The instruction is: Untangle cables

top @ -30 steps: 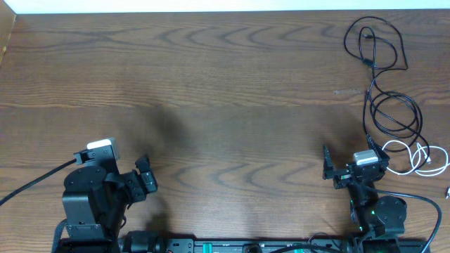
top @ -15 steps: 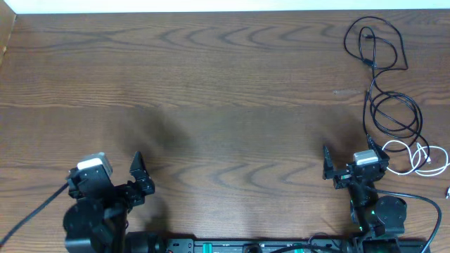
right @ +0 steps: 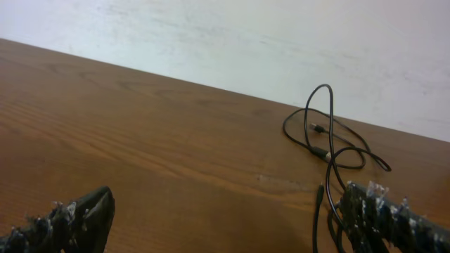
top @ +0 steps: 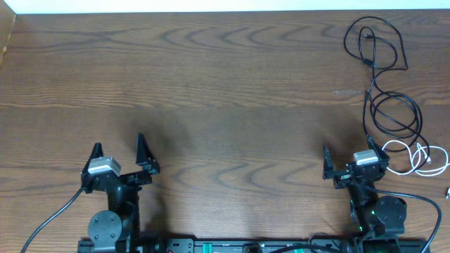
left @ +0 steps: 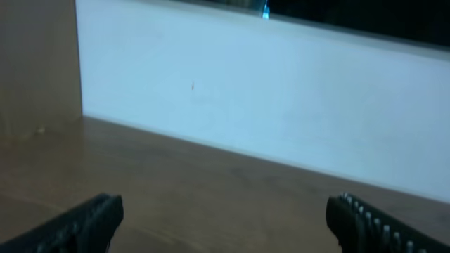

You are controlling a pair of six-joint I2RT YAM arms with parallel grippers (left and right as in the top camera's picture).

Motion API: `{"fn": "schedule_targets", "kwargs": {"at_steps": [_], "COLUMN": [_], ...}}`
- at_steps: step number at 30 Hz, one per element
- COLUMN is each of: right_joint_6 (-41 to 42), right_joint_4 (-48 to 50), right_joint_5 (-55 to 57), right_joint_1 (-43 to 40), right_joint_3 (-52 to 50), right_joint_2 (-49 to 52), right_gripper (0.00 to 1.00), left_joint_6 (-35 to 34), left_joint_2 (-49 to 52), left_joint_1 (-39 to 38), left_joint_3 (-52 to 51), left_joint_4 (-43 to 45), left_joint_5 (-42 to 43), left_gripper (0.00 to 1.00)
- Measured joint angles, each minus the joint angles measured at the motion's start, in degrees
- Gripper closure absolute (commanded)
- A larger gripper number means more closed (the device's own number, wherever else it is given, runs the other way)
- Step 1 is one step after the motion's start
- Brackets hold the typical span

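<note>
Bench (top: 225, 84) mostly bare. Both claws near front edge, spread, holding nothing: left claw (top: 118, 145), right claw (top: 348, 153). Black cable (top: 370, 88) loops from far-right corner down right edge, crossing white cable (top: 424, 156) beside right claw. Suggest right claw pinch white's free loop away from crossing, draw twd middle slowly.

**Wood-grain table, two cords at its right side**

The table (top: 211, 77) is dark brown wood with long wavy grain running left to right. At the far right corner lies a black cable (top: 368, 88), thrown in one loose loop. From there it runs nearer along the right side into a smaller coil. A white cable (top: 427, 160) lies just beside that coil's near end, bunched by the right edge. Whether the two cross cannot be told.
</note>
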Motion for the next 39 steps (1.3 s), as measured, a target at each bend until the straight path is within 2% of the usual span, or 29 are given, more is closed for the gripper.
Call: {"fn": "schedule_targets", "kwargs": {"at_steps": [6,10,21,39], "right_joint_6": [0.0,0.0,0.0,0.0], "right_joint_4": [-0.02,0.0,0.02,0.0], "right_joint_5": [0.0,0.02,0.02,0.02], "right_joint_1": [0.0,0.0,0.0,0.0], "right_joint_3": [0.0,0.0,0.0,0.0], "right_joint_2": [0.0,0.0,0.0,0.0], "right_gripper": [0.01,0.01,0.01,0.01], "left_joint_6": [2.34,3.39,5.51,5.49], "left_joint_2": [-0.17,-0.17,-0.09,-0.17], "left_joint_1": [0.0,0.0,-0.07,-0.42], "left_joint_3": [-6.84,-10.95,-13.18,-12.94], "left_joint_4": [13.2,16.02,3.26,2.84], "left_joint_5": [0.0,0.02,2.38,3.1], "left_gripper": [0.03,0.03,0.03,0.03]}}
